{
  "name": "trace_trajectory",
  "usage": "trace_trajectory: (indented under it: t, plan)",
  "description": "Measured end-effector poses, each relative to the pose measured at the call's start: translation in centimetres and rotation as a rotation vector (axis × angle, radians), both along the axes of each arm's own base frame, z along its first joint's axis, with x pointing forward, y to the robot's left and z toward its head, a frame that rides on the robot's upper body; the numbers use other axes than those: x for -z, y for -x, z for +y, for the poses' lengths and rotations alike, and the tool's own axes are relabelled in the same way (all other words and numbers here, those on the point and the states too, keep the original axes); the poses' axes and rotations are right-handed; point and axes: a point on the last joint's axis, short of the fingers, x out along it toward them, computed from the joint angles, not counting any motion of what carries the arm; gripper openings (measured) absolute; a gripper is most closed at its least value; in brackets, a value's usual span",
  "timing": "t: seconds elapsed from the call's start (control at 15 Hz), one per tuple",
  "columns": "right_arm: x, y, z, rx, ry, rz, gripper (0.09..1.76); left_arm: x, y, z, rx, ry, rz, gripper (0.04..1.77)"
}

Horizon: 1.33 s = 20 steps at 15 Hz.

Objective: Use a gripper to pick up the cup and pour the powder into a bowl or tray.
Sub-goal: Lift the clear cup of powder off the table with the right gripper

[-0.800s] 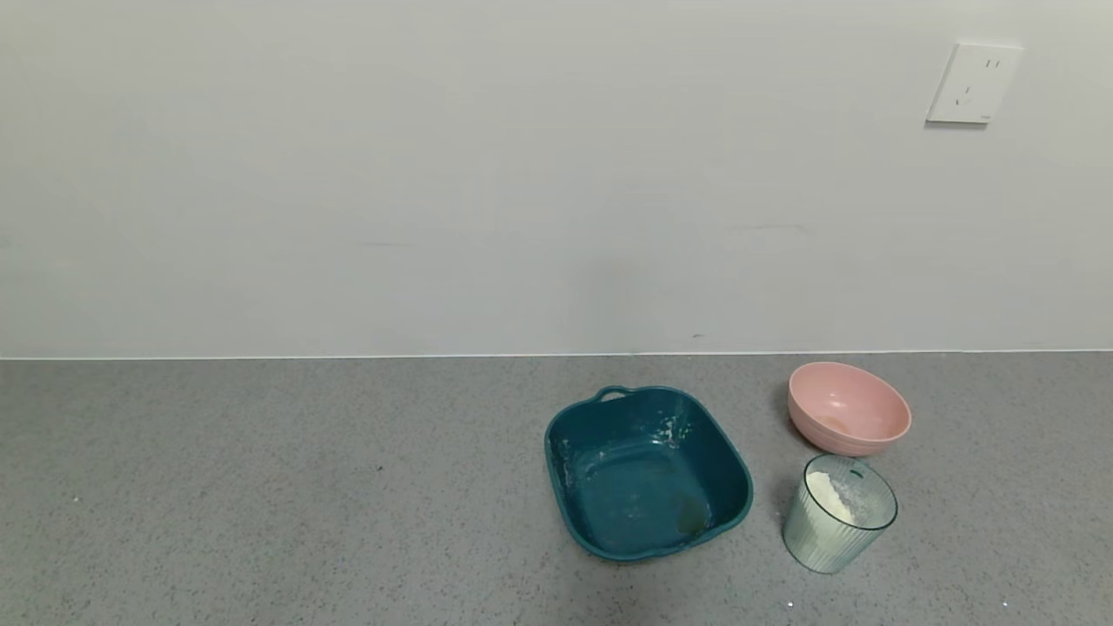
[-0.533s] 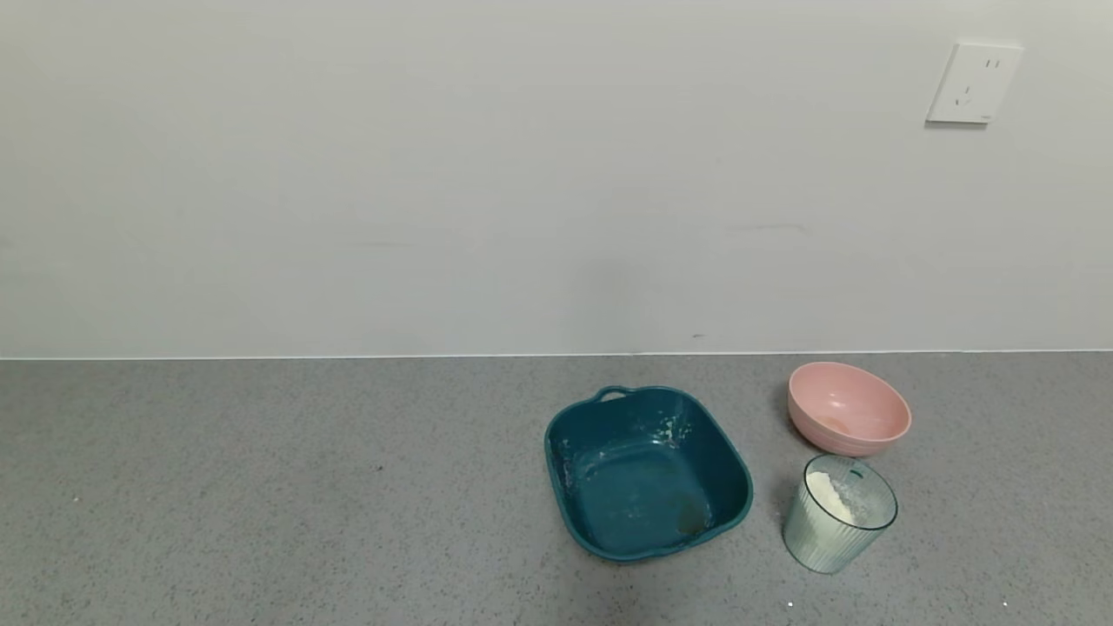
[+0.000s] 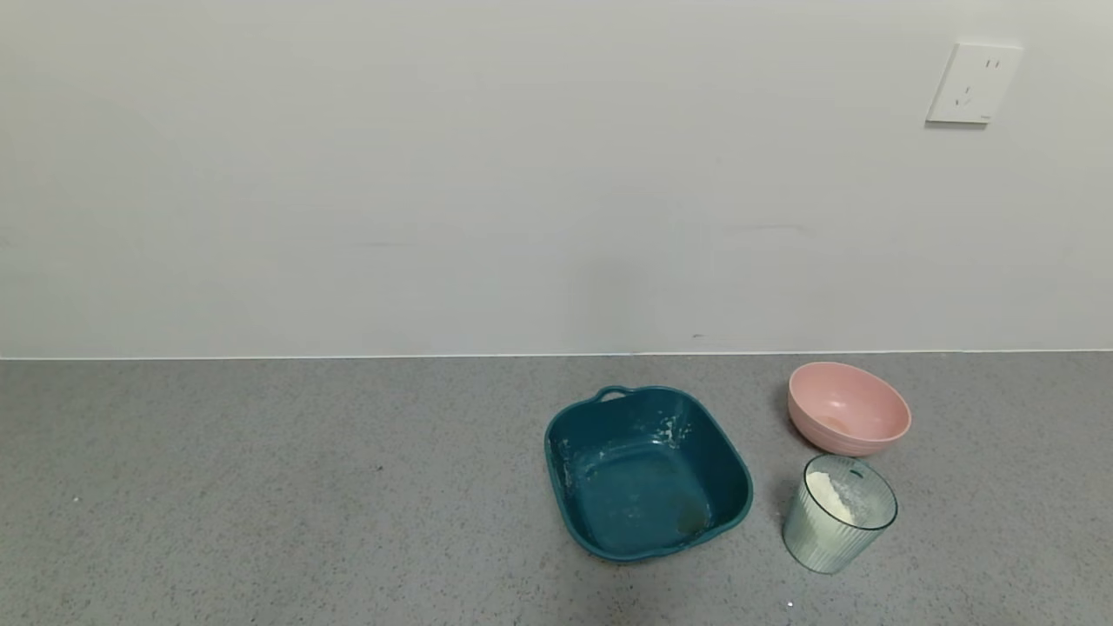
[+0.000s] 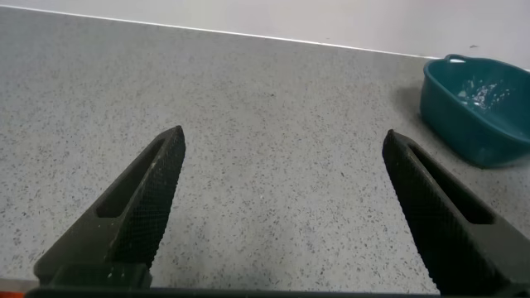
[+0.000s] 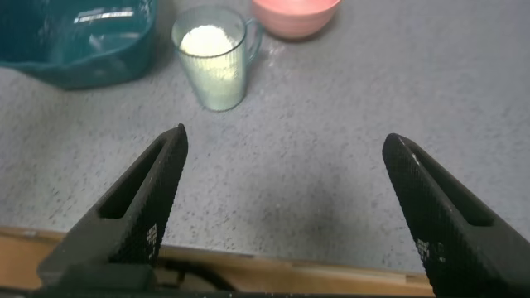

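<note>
The ribbed pale green cup point(image 3: 839, 514) stands upright on the grey counter at the right, with a heap of white powder point(image 3: 830, 496) inside. It also shows in the right wrist view point(image 5: 217, 58). The pale pink bowl point(image 3: 848, 409) sits just behind the cup, also in the right wrist view point(image 5: 296, 15). My right gripper point(image 5: 286, 136) is open and empty, over the counter's near edge, well short of the cup. My left gripper point(image 4: 286, 136) is open and empty over bare counter to the left. Neither gripper shows in the head view.
A dark teal square tray point(image 3: 645, 469) with a handle and powder specks sits left of the cup; it also shows in the left wrist view point(image 4: 480, 108) and the right wrist view point(image 5: 79, 41). A wall with a socket point(image 3: 972, 83) stands behind. A wooden counter edge point(image 5: 290, 269) lies below the right gripper.
</note>
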Motion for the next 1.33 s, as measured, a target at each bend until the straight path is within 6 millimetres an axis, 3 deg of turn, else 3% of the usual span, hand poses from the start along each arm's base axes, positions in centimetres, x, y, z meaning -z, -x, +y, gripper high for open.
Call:
trace_trajectory:
  t: [0.2,0.53,1.33]
  plan:
    - [-0.8,-2.9,0.2,-0.066,-0.021,0.146,1.71,0.0,0.0,0.0,0.000,0.000,0.000,1.72]
    - [-0.4,-7.3,0.9,-0.172,-0.030,0.269,1.71,0.0,0.0,0.0,0.000,0.000,0.000,1.72]
    - [3.0,-11.9,3.5,-0.238,0.013,0.328,1.71,0.0,0.0,0.0,0.000,0.000,0.000,1.72]
